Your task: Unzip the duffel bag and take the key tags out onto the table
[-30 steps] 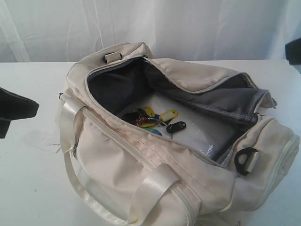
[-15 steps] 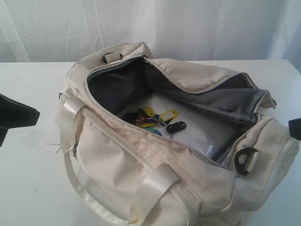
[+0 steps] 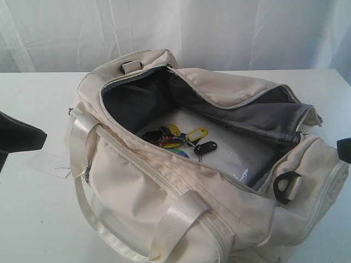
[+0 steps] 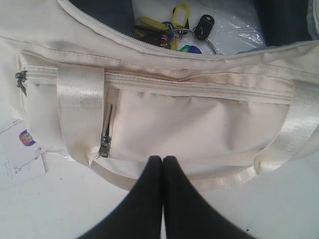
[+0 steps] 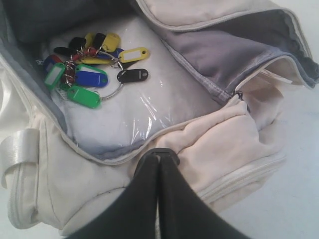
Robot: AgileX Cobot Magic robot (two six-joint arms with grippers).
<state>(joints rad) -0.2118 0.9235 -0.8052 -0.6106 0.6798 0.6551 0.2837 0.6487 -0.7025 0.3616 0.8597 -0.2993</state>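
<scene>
Plainly, both pairs of fingers are pressed tight together and hold nothing. The left gripper [image 4: 163, 160] hangs just outside the long side of the duffel bag [image 3: 142, 181], above its strap [image 4: 79, 109] and side pocket [image 4: 199, 124]. The right gripper [image 5: 159, 158] hangs over one end of the bag and looks down into the mouth.

The main zip is already undone and the mouth gapes wide. The key tags [image 5: 92, 67] lie inside on the bottom, well apart from both grippers, bunched on a metal ring [image 5: 115, 92] and resting on a glossy plastic film [image 5: 164, 109].

The bunch looks light and loose. The tags are small, hard plastic and probably slippery, so a pinch on a single tag could slide off or leave the rest swinging. The better hold seems to be where the tags crowd together on the ring, or the ring itself where it lies bare by the black tag, though that wire is thin. The film beneath may let the bunch skate away under a push.

The bag is soft cloth; its grey-lined flap [image 3: 258, 109] sags over the far side and may fold in if nudged. Bare table [image 3: 33, 219] lies all around for setting the tags down.
</scene>
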